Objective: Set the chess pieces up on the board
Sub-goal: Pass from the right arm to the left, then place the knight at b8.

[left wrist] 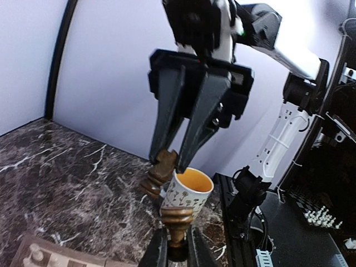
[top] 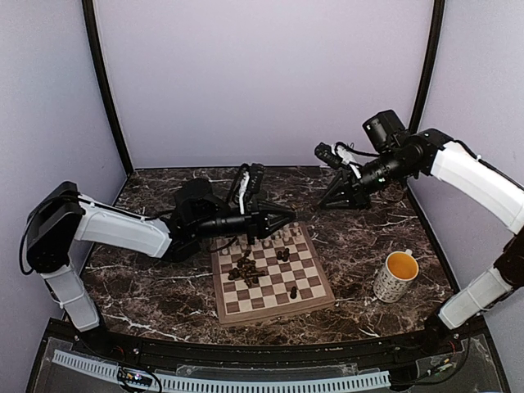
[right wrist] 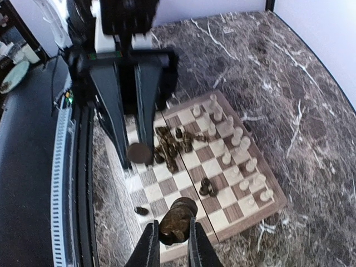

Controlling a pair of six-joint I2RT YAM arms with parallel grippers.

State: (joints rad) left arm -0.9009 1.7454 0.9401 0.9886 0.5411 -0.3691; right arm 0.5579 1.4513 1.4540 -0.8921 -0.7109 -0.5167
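Observation:
The board [top: 315, 288] lies between the arms, and its corner also shows in the left wrist view [left wrist: 61, 260]. Cream chess pieces [right wrist: 233, 146] stand along its far side. Dark ones lie heaped [right wrist: 168, 146] near the middle, with two more [right wrist: 206, 187] standing apart and one [right wrist: 141, 211] on a square by the near edge. My left gripper [top: 290, 219] hovers over the board's far edge, shut on a dark brown piece [left wrist: 178, 219]. My right gripper [top: 326, 201] hangs higher at the back right, shut on another dark piece [right wrist: 178, 218]. The two grippers face each other.
A speckled mug [top: 399, 275] with a yellow inside stands on the marble table right of the board; it is also in the left wrist view [left wrist: 186, 192]. Purple walls with black corner posts close in the table on three sides.

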